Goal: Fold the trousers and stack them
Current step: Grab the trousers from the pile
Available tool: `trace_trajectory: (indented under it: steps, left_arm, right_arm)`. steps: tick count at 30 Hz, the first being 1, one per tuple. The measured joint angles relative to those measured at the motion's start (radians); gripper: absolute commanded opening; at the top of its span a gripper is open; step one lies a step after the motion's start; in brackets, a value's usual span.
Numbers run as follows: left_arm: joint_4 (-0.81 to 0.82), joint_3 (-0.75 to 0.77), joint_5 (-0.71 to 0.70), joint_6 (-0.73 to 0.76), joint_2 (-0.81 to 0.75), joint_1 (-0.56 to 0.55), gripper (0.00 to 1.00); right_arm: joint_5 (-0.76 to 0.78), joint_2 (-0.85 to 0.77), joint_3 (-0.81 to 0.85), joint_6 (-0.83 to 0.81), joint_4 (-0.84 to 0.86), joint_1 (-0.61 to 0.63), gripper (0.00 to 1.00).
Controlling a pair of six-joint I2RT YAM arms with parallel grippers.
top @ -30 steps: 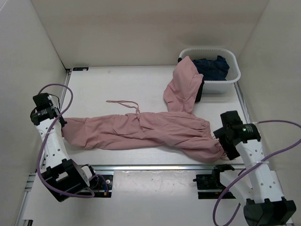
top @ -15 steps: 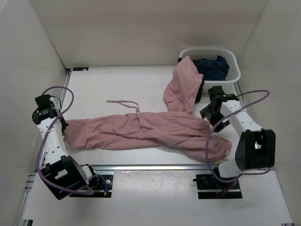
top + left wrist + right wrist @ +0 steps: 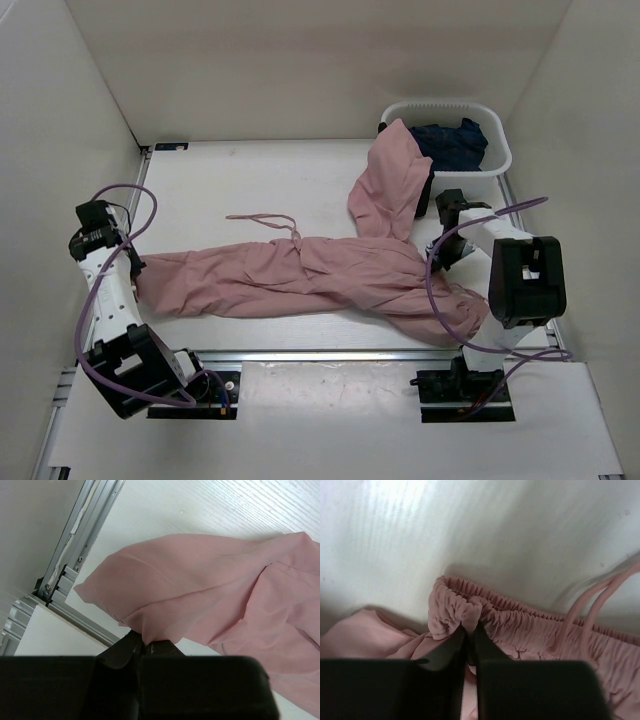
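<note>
The dusty-pink trousers (image 3: pixel 300 275) lie spread across the table, one leg running left and the other draped up over the rim of the white basket (image 3: pixel 497 165). My left gripper (image 3: pixel 135 272) is shut on the hem of the left leg (image 3: pixel 150 595), the cloth pinched at its tips (image 3: pixel 141 641). At the right end of the garment my right gripper (image 3: pixel 438 254) is shut on the gathered waistband (image 3: pixel 470 611), its jaws closed around a fold of elastic (image 3: pixel 470 628). A pink drawstring (image 3: pixel 592 605) trails off beside it.
The basket holds a dark navy garment (image 3: pixel 452 142). A loop of drawstring (image 3: pixel 262 218) lies on the table behind the trousers. White walls close in the left, back and right sides. An aluminium rail (image 3: pixel 330 354) runs along the near edge.
My right arm swung from the near right of the trousers up to the far end of the waistband, and its gripper went from open to shut on it. The left arm stayed put.
</note>
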Motion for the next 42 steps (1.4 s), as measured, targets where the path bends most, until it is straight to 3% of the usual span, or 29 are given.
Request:
trace_trajectory:
  steps: [4, 7, 9, 14, 16, 18, 20, 23, 26, 34, 38, 42]
  left_arm:
    - [0.008, 0.001, 0.003, 0.000, 0.008, 0.000, 0.14]
    - [0.006, 0.044, 0.029, 0.001, 0.064, 0.000, 0.14]
    - [-0.008, 0.141, 0.052, 0.000, 0.146, 0.000, 0.14]
    - [0.022, 0.529, 0.086, 0.000, 0.381, -0.025, 0.14]
    - [0.043, 0.637, 0.087, 0.000, 0.417, -0.037, 0.14]
    - [0.064, 0.683, 0.085, 0.000, 0.412, -0.042, 0.14]
    - [0.074, 0.668, 0.081, 0.000, 0.380, -0.042, 0.14]
    - [0.085, 0.538, 0.070, 0.000, 0.293, -0.041, 0.14]
    - [0.082, 0.376, 0.059, 0.000, 0.215, -0.033, 0.14]
    - [0.164, -0.137, 0.032, 0.000, 0.095, 0.053, 0.14]
    - [0.219, -0.287, 0.018, 0.000, 0.073, 0.094, 0.14]
    - [0.266, -0.309, 0.019, 0.000, 0.048, 0.158, 0.14]
  right_arm:
    - [0.016, 0.010, 0.036, -0.031, -0.011, -0.001, 0.00]
    - [0.027, 0.056, 0.177, -0.089, -0.051, -0.011, 0.00]
    - [0.028, 0.116, 0.366, -0.135, -0.098, -0.016, 0.00]
    - [0.010, 0.293, 1.072, -0.252, -0.173, -0.020, 0.00]
    - [0.006, 0.253, 1.178, -0.273, -0.162, -0.025, 0.00]
    - [0.003, 0.102, 1.090, -0.278, -0.138, -0.041, 0.00]
    - [-0.002, -0.140, 0.827, -0.273, -0.089, -0.066, 0.00]
    - [0.005, -0.451, 0.472, -0.243, -0.087, -0.105, 0.00]
    - [0.022, -0.649, 0.201, -0.203, -0.126, -0.124, 0.00]
    - [0.084, -0.909, -0.372, -0.013, -0.290, -0.158, 0.00]
    - [0.107, -0.995, -0.506, 0.086, -0.341, -0.167, 0.00]
    - [0.145, -1.010, -0.525, 0.137, -0.358, -0.167, 0.00]
